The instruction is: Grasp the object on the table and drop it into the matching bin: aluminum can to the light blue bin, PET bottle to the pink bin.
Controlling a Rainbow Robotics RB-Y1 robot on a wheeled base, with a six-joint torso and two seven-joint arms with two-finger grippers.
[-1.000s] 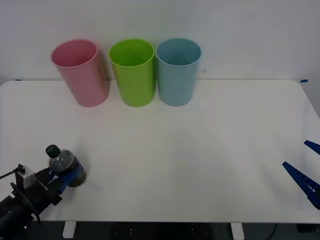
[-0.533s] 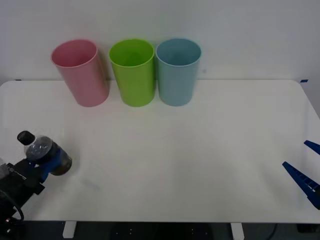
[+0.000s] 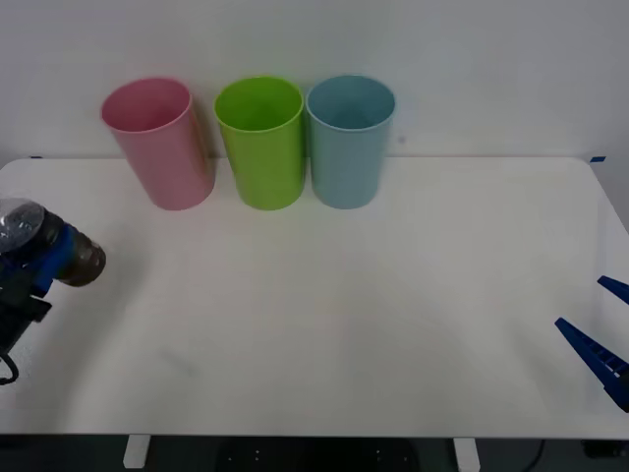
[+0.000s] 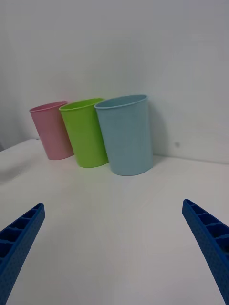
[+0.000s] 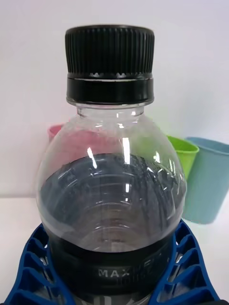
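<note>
We see the white table (image 3: 393,295) spanning the front view, with three tall bins in a row along its far edge: the pink bin (image 3: 157,143) on the left, a lime green bin (image 3: 260,141) in the middle and the light blue bin (image 3: 349,140) on the right, the green and blue ones nearly touching. At the table's left edge our left gripper (image 3: 44,258) is clenched around the PET bottle (image 3: 39,246), held off the tabletop and tilted; in the left wrist view its blue ribbed fingers (image 5: 191,267) cup the dark body below the black cap (image 5: 109,64). Our right gripper (image 3: 601,334) sits at the right edge, fingers spread apart, holding nothing.
</note>
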